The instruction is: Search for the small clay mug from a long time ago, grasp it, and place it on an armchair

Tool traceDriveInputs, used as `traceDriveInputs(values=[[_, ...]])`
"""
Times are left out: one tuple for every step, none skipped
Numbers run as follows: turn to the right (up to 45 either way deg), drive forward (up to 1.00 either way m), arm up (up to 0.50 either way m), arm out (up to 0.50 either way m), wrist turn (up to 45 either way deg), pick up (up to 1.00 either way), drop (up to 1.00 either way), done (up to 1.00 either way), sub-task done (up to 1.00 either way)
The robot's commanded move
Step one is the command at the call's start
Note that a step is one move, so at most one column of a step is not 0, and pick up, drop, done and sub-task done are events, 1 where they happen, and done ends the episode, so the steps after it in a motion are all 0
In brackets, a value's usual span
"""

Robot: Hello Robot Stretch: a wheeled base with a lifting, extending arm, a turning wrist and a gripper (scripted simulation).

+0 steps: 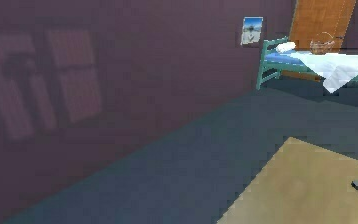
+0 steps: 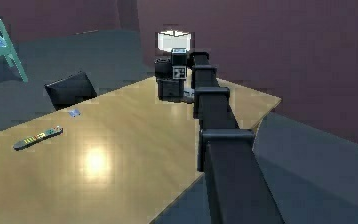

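Note:
In the arm side view the dark arm bar [image 2: 222, 140] rises from the bottom edge across a wooden table [image 2: 117, 150]. At its far end sits the gripper's dark body [image 2: 170, 80], with a white marked square [image 2: 174, 40] above it, near the table's far corner. Its far end is hard to make out against the dark floor behind, so I cannot tell whether it holds anything. On the tabletop lie a slim remote-like object [image 2: 37, 138] and a small pale blue thing [image 2: 74, 113].
A dark panel [image 2: 70, 90] stands at the table's far edge. A teal-framed bed [image 1: 317, 62] with a white sheet and a wire basket [image 1: 327, 43] stands by an orange door [image 1: 322, 20]. A small picture [image 1: 253, 31] hangs on the purple wall. Grey floor lies between.

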Motion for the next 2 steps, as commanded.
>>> traceDriveInputs(values=[[0.0, 0.0, 0.0, 0.0, -45.0, 0.0, 0.0, 0.0, 0.0], [0.0, 0.0, 0.0, 0.0, -45.0, 0.0, 0.0, 0.0, 0.0]])
